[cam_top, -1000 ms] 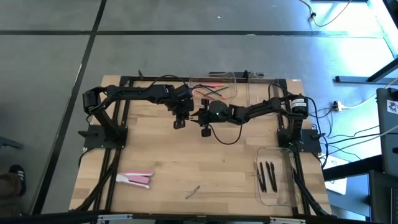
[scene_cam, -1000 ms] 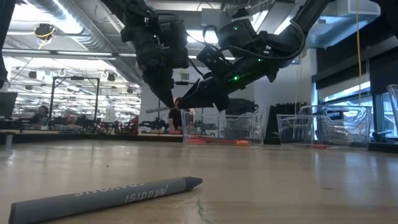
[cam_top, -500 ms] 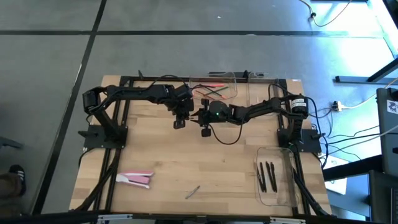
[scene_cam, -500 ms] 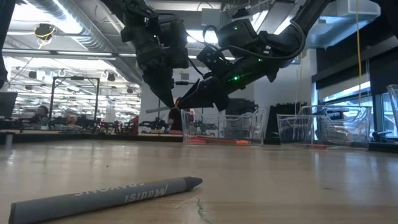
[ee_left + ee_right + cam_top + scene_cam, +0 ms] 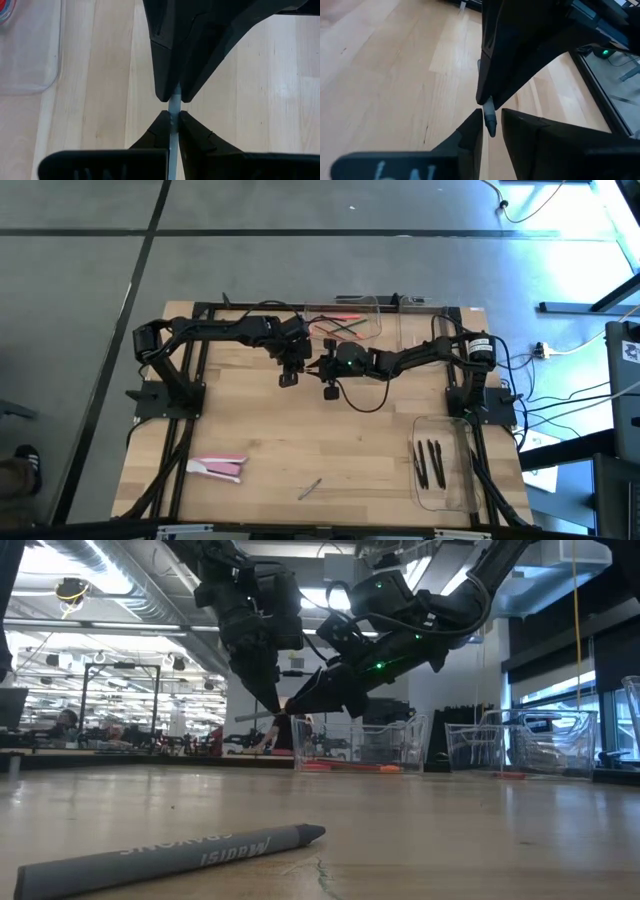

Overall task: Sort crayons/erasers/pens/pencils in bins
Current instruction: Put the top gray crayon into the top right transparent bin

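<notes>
Above the table's middle my left gripper (image 5: pixel 298 366) is shut on a thin grey stick (image 5: pixel 173 107) and slants steeply down. My right gripper (image 5: pixel 322 367) meets it from the table's right. It is open, with a fingertip on each side of the stick's tapered end (image 5: pixel 490 117) and a small gap still showing. In the low view the two grippers' tips, the left (image 5: pixel 273 703) and the right (image 5: pixel 297 700), meet well above the wood. A grey crayon (image 5: pixel 170 855) lies flat near the front edge (image 5: pixel 309 489). A pink stapler (image 5: pixel 215 468) lies at the front left. My left gripper pinches the grey stick (image 5: pixel 173 125) between its two fingertips. The fingers come slanting down from the table's left. The stick runs through the gap, and its end reaches past the tips toward my right gripper. It is lifted clear of the table.
A clear bin (image 5: pixel 345 325) at the far edge holds red and green sticks and also shows in the low view (image 5: pixel 360 745). Another clear bin (image 5: pixel 462 465) at the front right holds dark pens. Black frame bars run along the table's sides. Bare wood lies below the grippers.
</notes>
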